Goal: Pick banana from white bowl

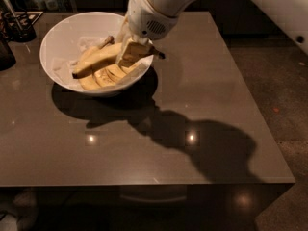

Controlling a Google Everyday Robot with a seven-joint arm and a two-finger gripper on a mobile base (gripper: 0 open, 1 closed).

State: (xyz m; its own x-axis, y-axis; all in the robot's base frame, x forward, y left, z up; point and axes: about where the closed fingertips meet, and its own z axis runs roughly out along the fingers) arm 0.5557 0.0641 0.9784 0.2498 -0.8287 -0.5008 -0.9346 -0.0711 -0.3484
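Note:
The white bowl (pixel 57 38) stands at the back left of the dark table (pixel 192 100). The long, nearly straight pale-yellow banana (pixel 98 59) lies slanted across the bowl. Its dark right tip sticks out past the bowl's right rim and its dark left end points down into the bowl. My gripper (pixel 133 52) comes down from above at the bowl's right side and is shut on the banana near its right end. Shorter curved bananas (pixel 105 76) lie bunched under it in the bowl.
A dark holder with utensils (pixel 18 27) stands at the back left corner, with another dark object (pixel 5 52) at the left edge. The table's right edge drops to the floor (pixel 284 95). The arm's shadow falls across the table middle.

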